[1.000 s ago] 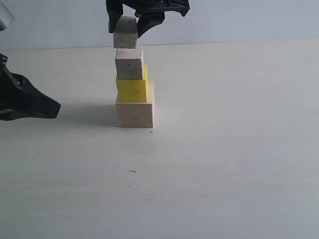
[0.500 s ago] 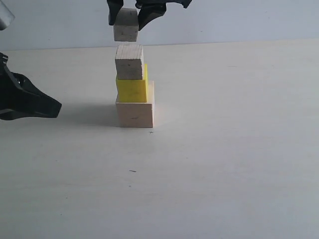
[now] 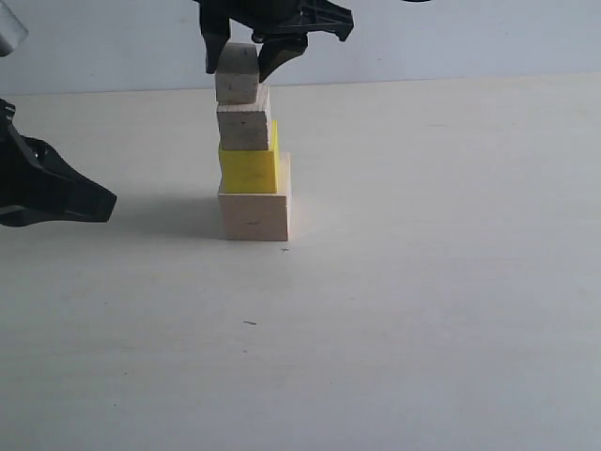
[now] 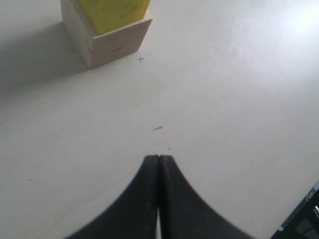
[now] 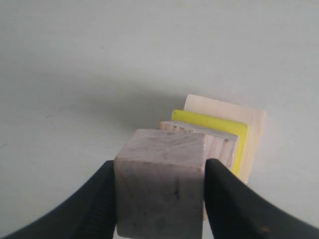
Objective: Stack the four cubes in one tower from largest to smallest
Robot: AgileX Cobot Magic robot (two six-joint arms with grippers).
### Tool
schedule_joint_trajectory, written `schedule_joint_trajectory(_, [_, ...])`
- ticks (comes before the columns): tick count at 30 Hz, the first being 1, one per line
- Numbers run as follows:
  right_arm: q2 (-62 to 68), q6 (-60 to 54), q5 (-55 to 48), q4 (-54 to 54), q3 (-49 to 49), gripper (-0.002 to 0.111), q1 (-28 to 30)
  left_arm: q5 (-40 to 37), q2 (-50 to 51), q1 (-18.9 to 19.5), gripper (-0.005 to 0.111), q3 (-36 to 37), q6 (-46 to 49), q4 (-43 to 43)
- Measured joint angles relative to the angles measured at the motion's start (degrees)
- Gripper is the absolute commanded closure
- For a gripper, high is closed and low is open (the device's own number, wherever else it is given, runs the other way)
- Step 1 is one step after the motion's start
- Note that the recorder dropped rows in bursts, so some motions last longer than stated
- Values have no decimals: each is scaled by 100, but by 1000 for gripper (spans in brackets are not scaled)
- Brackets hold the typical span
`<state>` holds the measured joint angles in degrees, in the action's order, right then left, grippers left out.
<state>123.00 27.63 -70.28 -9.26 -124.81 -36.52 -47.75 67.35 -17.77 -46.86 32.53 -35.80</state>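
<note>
Pale wood fills the grasp of the right gripper [image 3: 242,58] at the top centre of the exterior view. Its two black fingers [image 5: 94,204] are clamped on opposite faces of the small wooden cube [image 3: 237,73], as the right wrist view shows plainly. That cube is directly over the medium wooden cube [image 3: 244,128]. Its lower edge meets the medium cube's top, set slightly toward the left of the frame. Whether it rests there with its weight or only touches cannot be told.

Under the medium wooden cube is the yellow cube [image 3: 248,169], and under that the large wooden cube [image 3: 254,214], which stands on the pale table [image 3: 423,282] a little left of the middle of the frame. These three touch one another in a single upright column. Their left-hand faces are roughly in line, so a strip of each lower cube shows along the right side.

The left gripper [image 3: 99,199] sits low at the left edge of the exterior view, well apart from the column, with its dark tip pointing toward it. In the left wrist view its fingers are pressed together tip to tip above the table, with the large wooden cube and the yellow cube ahead of them.

A small cross mark [image 3: 285,249] is on the table just beside the large cube's front right corner. A dark fleck [image 3: 249,322] lies farther toward the lower edge of the frame. A plain light wall [image 3: 470,38] runs behind the table.
</note>
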Motion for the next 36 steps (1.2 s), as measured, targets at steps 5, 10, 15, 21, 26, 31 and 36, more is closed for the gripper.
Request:
schedule_joint_trajectory(5, [0,0,0,-11,0,108,0,0,0,0,107,0,0,0])
schedule_joint_trajectory(10, [-91,-52,0,-47,0,108,0,0,0,0,107,0,0,-10])
schedule_joint_trajectory(15, [-369,-129,0,-32,-4,108,0,0,0,0,107,0,14,-10])
schedule_joint_trajectory(21, [-371,-142,0,60,-42,108,0,0,0,0,107,0,14,-21])
schedule_joint_trajectory(26, [-207,-142,0,-64,-42,108,0,0,0,0,107,0,14,-21])
schedule_joint_trajectory(31, [-157,-142,0,-91,-42,108,0,0,0,0,107,0,14,-21])
schedule_joint_trajectory(36, [-144,-153,0,-53,-42,108,0,0,0,0,107,0,14,-21])
